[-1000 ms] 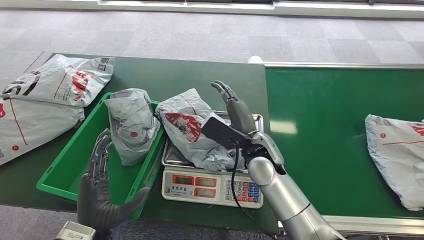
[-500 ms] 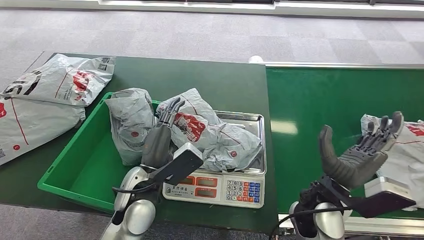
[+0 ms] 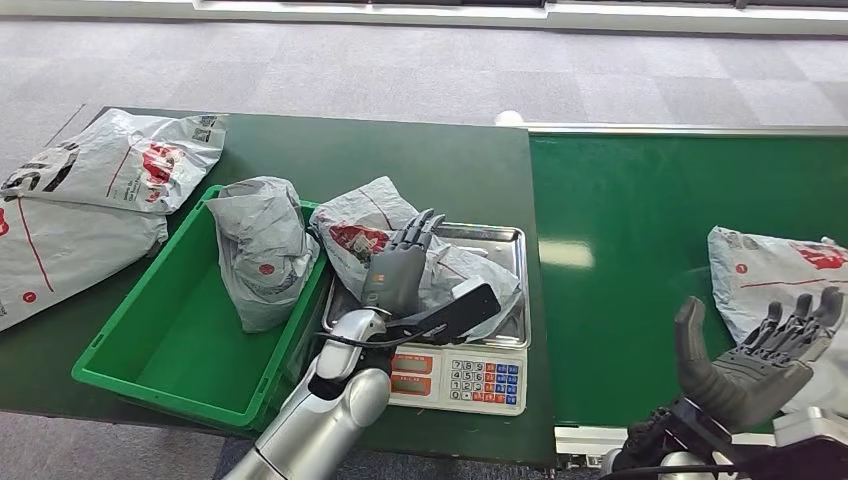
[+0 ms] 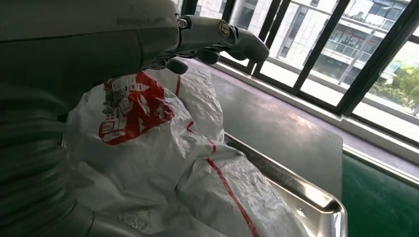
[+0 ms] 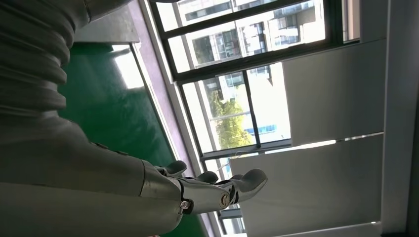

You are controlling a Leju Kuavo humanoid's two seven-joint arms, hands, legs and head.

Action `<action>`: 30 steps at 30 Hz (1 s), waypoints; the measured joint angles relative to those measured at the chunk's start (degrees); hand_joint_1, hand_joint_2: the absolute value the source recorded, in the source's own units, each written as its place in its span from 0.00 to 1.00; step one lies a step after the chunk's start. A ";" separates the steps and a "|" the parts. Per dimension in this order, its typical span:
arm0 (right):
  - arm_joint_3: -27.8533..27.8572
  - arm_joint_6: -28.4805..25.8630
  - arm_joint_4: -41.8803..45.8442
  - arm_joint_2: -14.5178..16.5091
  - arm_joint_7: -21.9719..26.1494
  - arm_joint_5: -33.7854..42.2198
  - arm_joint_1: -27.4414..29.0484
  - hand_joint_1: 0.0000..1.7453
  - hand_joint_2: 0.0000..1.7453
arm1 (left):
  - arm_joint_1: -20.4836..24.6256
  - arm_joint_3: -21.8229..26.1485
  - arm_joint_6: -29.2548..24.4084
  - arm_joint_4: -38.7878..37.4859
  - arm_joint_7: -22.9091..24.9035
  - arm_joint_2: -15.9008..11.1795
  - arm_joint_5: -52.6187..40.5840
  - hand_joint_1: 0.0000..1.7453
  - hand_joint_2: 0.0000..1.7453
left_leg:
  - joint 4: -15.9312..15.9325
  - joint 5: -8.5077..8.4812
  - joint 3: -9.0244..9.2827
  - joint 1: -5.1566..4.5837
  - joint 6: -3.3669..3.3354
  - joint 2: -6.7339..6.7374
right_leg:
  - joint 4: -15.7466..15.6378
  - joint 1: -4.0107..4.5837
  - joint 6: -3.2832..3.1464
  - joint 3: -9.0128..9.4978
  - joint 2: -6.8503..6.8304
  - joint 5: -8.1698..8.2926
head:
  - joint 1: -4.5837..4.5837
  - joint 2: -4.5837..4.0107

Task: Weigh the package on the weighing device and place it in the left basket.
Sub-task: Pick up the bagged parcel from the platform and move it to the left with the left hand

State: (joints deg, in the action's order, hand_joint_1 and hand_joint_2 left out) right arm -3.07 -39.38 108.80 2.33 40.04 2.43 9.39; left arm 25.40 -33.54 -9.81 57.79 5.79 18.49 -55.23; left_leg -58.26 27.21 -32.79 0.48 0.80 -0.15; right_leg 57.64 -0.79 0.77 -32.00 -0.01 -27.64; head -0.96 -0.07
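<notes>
- Looking down, I see the green table (image 3: 430, 165), with the green basket (image 3: 150, 345) at its left holding one grey bag (image 3: 262, 245).
- Scale (image 3: 440, 372) stands just beside the basket; the package (image 3: 372, 250) lies on its steel tray.
- My left hand (image 3: 400, 268) rests over the package, fingers extended, not clenched on it.
- My right hand (image 3: 755, 360) hovers released, palm up, holding nothing.

Grey package (image 3: 437, 275) with red print, green basket (image 3: 150, 345), silver scale pan (image 3: 510, 240), dark green table (image 3: 440, 170)
</notes>
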 joint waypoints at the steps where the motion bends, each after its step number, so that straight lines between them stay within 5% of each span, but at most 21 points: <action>1: -0.15 0.10 0.00 -0.05 0.00 0.00 0.02 0.00 1.00 | 0.39 -0.13 0.15 -1.13 0.55 0.19 -0.39 0.00 1.00 | 0.00 0.00 0.00 0.00 0.00 0.00 | 0.00 0.00 0.00 0.00 0.00 0.00 | 0.00 0.00; 3: -0.65 0.78 0.00 -0.11 0.01 -0.04 0.03 0.00 1.00 | 1.34 -0.40 1.20 -3.93 2.77 0.55 -1.79 0.09 1.00 | 0.01 0.00 -0.01 0.00 0.00 0.00 | 0.00 0.00 0.00 0.00 0.00 0.00 | 0.00 0.00; 6: -1.78 2.23 0.00 0.13 0.04 -0.45 -0.07 0.00 1.00 | 2.68 -0.56 3.06 -9.90 6.29 1.15 -4.57 0.84 1.00 | 0.02 0.00 -0.02 0.00 0.00 0.00 | 0.01 0.01 0.00 0.01 0.00 -0.01 | 0.00 0.00; 7: -2.12 2.66 0.00 0.35 0.02 -0.70 -0.20 0.00 1.00 | 3.11 -0.56 3.44 -12.12 7.04 1.37 -5.37 1.00 1.00 | 0.02 0.00 -0.01 0.01 0.00 0.00 | 0.01 0.01 0.00 0.02 0.00 -0.01 | 0.00 0.00; 13: -3.09 5.13 -0.03 1.98 -1.30 -2.61 -2.01 0.00 1.00 | 6.40 -0.53 3.96 -22.18 8.60 1.80 -7.50 1.00 1.00 | 0.08 0.05 0.16 0.01 -0.02 0.02 | 0.01 0.02 0.00 0.41 0.00 -0.06 | 0.00 0.00; 21: -3.10 6.43 -0.11 3.77 -2.80 -5.06 -3.28 0.00 1.00 | 8.68 2.47 3.06 -25.49 7.36 1.78 -10.06 1.00 1.00 | 0.10 -0.05 0.41 0.01 0.10 0.08 | 0.00 0.14 -0.14 0.62 0.03 0.03 | 0.00 0.00; 30: -3.08 3.78 -0.11 3.81 -1.92 -5.55 -0.98 0.00 1.00 | 4.26 7.56 -1.66 -9.39 1.22 0.21 -8.97 1.00 1.00 | 0.11 -0.18 0.18 0.01 0.17 0.04 | 0.06 0.17 -0.16 0.17 0.02 0.12 | 0.00 0.00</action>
State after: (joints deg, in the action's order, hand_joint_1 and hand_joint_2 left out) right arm -6.14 -35.59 108.69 6.14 38.12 -3.13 8.41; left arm 29.67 -25.98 -11.47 48.40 7.01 18.70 -64.20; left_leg -58.16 27.03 -32.62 0.49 0.97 -0.11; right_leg 57.70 -0.62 0.60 -31.83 0.01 -27.51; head -0.96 -0.07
